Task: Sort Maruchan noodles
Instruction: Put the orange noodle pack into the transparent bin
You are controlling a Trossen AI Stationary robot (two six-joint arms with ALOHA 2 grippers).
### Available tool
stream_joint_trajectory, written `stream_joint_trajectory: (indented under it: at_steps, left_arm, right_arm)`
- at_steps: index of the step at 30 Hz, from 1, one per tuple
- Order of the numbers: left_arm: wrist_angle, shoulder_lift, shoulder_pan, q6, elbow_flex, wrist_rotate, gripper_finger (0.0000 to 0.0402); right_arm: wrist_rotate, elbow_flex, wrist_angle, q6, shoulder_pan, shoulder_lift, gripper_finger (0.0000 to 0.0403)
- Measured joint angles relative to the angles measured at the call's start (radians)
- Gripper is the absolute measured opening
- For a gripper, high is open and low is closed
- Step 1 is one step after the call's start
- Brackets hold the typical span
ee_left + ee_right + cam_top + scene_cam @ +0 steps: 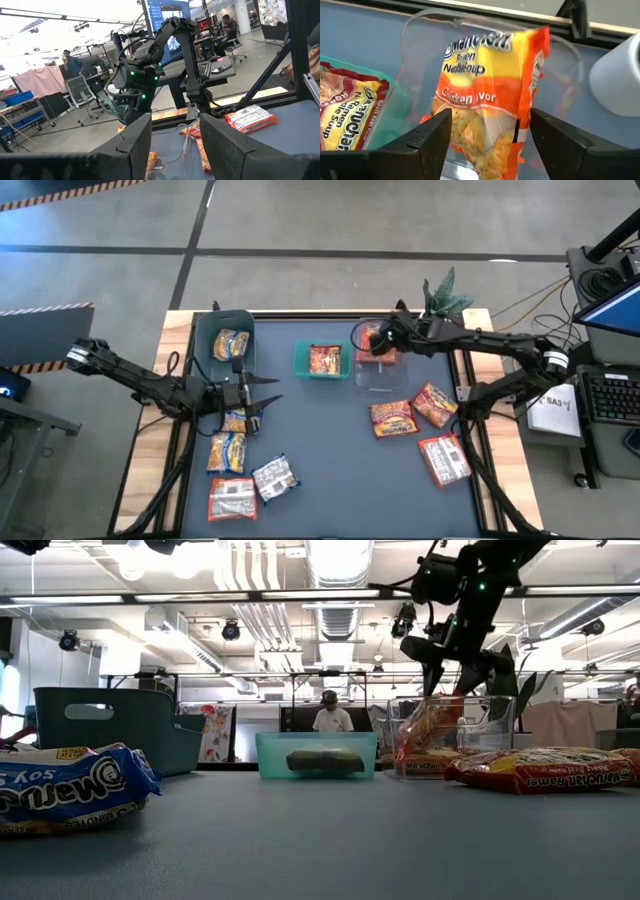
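Packet (487,95) stands on end in the clear bin (381,370), between the wide-open fingers of the right gripper (378,343), which grip nothing.

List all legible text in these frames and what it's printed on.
"Ramen Noodle Soup" and "Chicken" on the orange packet between the right gripper fingers, over the clear bin; its brand line is creased but reads "Maruchan".
"Ramen Soup" on the red packet in the teal bin, partly hidden.
High-view packets and monitor text: too small to read.
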Motion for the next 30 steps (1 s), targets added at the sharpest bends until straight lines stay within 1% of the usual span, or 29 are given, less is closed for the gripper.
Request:
stream_joint_trajectory:
  at_steps: [5,9,13,17,20,23,25,30]
  left_arm:
    - [0.001,0.0,0.0,0.0,0.0,0.0,0.0151]
    - [0.001,0.0,0.0,0.0,0.0,0.0,0.0151]
    - [0.001,0.0,0.0,0.0,0.0,0.0,0.0151]
    - [0.001,0.0,0.0,0.008,0.0,0.0,0.0151]
    - [0.002,0.0,0.0,0.014,0.0,0.0,0.0151]
    - [0.003,0.0,0.0,0.015,0.0,0.0,0.0151]
    - [0.003,0.0,0.0,0.014,0.0,0.0,0.0151]
    - [0.003,0.0,0.0,0.0,0.0,0.0,0.0151]
  right_arm:
    - [0.007,0.065,-0.073,-0.015,0.0,0.0,0.0252]
    - [0.015,0.103,-0.105,-0.024,0.002,0.0,0.0235]
    - [0.015,0.094,-0.104,-0.024,0.002,-0.001,0.0187]
    - [0.033,0.057,-0.1,-0.02,0.003,0.014,0.0118]
    - [0.052,0.021,-0.045,-0.015,0.012,0.037,0.0068]
    - [0.057,-0.001,0.016,-0.025,0.019,0.075,0.0028]
    - [0.059,-0.005,0.051,-0.035,0.022,0.106,0.0014]
    - [0.06,-0.005,0.092,-0.045,0.022,0.193,0.0009]
